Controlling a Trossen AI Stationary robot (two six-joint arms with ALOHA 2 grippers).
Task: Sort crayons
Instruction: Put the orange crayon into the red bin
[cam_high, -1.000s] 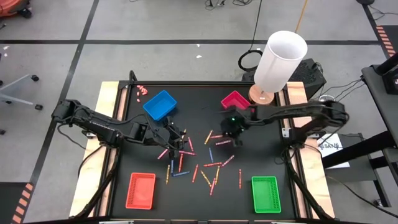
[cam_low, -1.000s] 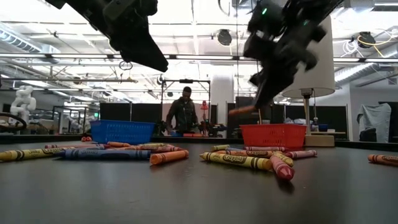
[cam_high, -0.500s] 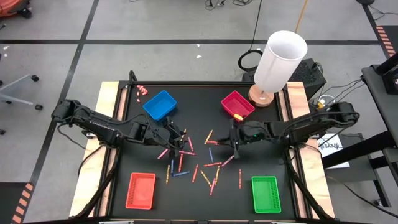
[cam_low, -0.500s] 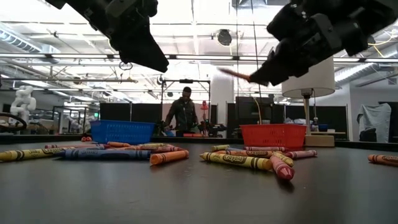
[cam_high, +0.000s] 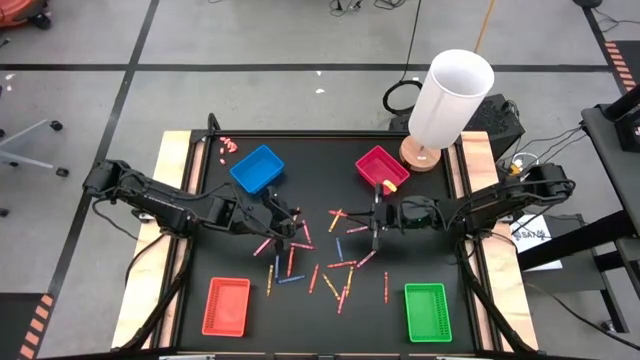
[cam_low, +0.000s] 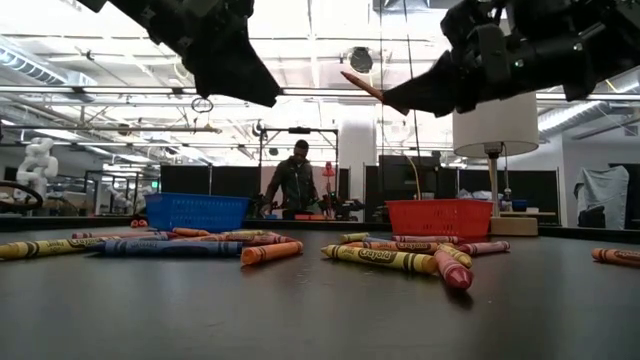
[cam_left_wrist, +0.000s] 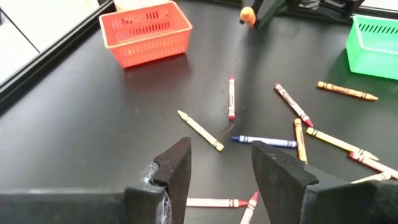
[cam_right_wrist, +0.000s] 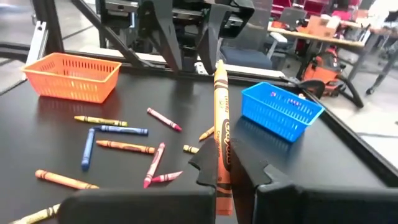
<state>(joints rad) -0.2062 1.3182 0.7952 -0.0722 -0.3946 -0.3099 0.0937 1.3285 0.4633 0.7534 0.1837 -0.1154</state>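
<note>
The right gripper (cam_high: 377, 219) hangs above the middle of the black worktop (cam_high: 240, 265), below the magenta tray (cam_high: 381, 167) in the high view; its jaws are clenched on an orange crayon (cam_right_wrist: 221, 140), which stands straight up out of them in the right wrist view and pokes out sideways past the tips in the low view (cam_low: 362, 86); the left gripper (cam_high: 290, 228) hovers over the left edge of the scattered crayons (cam_high: 335, 268), jaws released and holding nothing, with a blue crayon (cam_left_wrist: 265, 142) and a yellow crayon (cam_left_wrist: 200, 130) lying on the worktop just ahead of its fingers (cam_left_wrist: 176, 168); the loose crayons lie across the centre of the worktop between the blue tray (cam_high: 257, 168), the red tray (cam_high: 226, 305) and the green tray (cam_high: 427, 311); none is seen in the red or green tray.
</note>
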